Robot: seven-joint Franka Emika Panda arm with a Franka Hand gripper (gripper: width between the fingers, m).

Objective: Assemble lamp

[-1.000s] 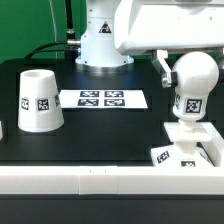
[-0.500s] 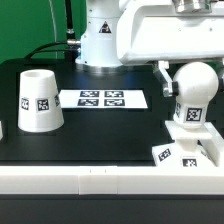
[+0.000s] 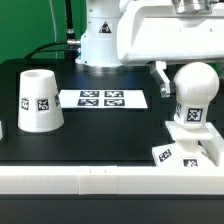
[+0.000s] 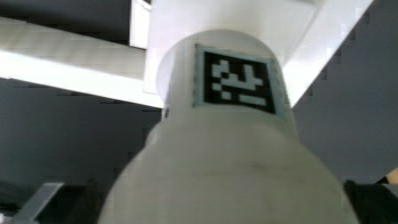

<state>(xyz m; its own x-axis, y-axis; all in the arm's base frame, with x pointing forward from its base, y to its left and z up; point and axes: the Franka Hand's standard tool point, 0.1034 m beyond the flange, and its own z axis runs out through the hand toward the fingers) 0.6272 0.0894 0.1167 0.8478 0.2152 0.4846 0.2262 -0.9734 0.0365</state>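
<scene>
The white rounded bulb (image 3: 195, 100) stands upright on the flat square base (image 3: 182, 152) at the exterior view's right, near the table's front edge. My gripper (image 3: 190, 82) straddles the bulb's upper part. One dark finger (image 3: 159, 80) shows just off its side toward the exterior view's left, and the other finger is at the bulb's right side, mostly cut off by the picture's edge. In the wrist view the tagged bulb (image 4: 222, 120) fills the frame. My gripper (image 4: 205, 205) has dark fingers at both edges with gaps to the bulb, so it looks open. The tapered shade (image 3: 39, 100) stands alone at the exterior view's left.
The marker board (image 3: 103, 99) lies flat in the middle of the black table. The white robot base (image 3: 100, 40) stands behind it. A white rail (image 3: 80, 180) runs along the table's front edge.
The visible finger has moved slightly away from the bulb's side and a little lower. The bulb, which was a bit higher a second ago, now stands on the base.
</scene>
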